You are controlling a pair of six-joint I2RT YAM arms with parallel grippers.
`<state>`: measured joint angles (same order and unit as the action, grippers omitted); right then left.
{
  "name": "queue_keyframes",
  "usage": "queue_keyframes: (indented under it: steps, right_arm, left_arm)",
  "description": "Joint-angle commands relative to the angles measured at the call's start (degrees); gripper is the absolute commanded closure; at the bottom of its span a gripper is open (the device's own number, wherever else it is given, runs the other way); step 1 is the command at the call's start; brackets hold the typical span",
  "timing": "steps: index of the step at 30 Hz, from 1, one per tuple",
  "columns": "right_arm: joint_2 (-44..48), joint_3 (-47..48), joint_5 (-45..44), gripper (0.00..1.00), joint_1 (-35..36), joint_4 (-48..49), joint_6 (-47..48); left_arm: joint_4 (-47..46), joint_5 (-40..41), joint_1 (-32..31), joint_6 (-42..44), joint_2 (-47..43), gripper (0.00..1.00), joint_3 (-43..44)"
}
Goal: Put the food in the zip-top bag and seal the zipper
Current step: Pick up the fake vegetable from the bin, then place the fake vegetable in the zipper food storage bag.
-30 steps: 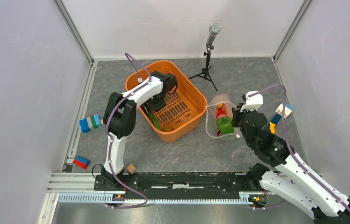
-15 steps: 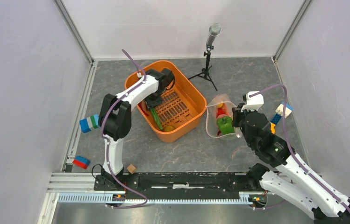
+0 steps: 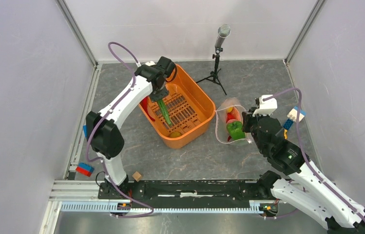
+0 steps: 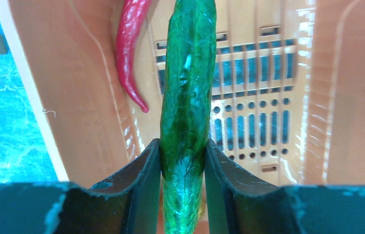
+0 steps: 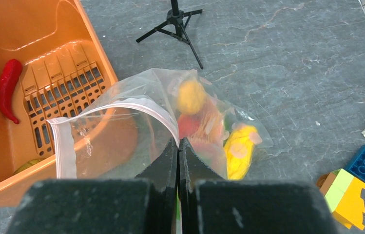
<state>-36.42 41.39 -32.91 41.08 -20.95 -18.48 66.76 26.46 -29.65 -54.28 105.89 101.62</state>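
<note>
The cucumber is held crosswise in the left pincer, which is pinching it partway along its length over the orange basket — the zip-top bag is lying to that pincer's right, its rim pinched by the right pincer.
</note>
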Motion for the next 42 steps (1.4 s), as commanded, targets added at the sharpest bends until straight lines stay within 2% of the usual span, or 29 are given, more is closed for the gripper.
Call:
queue_keyframes:
  steps: [1,8,11,14,18,23,27,30,36,42]
  right_arm:
    - [0.2,3.7,1.5,1.0,-0.3,0.5,-2.2]
    - [-1.4,5.4,6.0,1.0,-0.3,-1.0,-5.7]
    - [-1.6,7.0,8.1,1.0,-0.3,-1.1,-5.2]
    - [-1.3,8.8,10.9,1.0,-0.2,-0.5,-1.1]
    - [0.0,8.7,18.7,1.0,-0.3,1.3,4.4]
    - [2.6,5.7,21.6,1.0,-0.2,0.0,0.1]
    - [7.3,2.6,25.2,1.0,-0.3,2.1,-4.9]
    - [10.8,2.6,24.4,1.0,-0.2,1.2,-6.8]
    - [7.9,14.1,23.7,1.0,-0.2,-10.6,-1.1]
    - [2.2,21.9,18.7,1.0,-0.2,-12.0,3.3]
  left_arm:
    - [-6.4,-2.4,-0.4,4.1,-6.5,0.76,0.1]
    - [-10.4,-9.1,-0.9,8.9,-11.3,0.72,1.4]
    - [-16.4,-14.6,-1.0,13.6,-15.1,0.72,-0.5]
    - [-28.2,-23.5,-1.2,18.3,-20.0,0.7,-5.6]
    - [-43.2,-34.1,-2.0,20.3,-26.0,0.69,-15.2]
    - [-58.4,-43.4,-4.9,21.6,-34.7,0.68,-30.4]
    - [-58.8,-47.1,-7.6,23.1,-40.6,0.66,-35.8]
    - [-60.4,-48.1,-8.9,22.1,-46.1,0.65,-39.6]
    - [-58.3,-50.3,-9.3,22.8,-53.5,0.64,-40.7]
    - [-56.8,-53.6,-9.3,24.9,-55.0,0.64,-39.2]
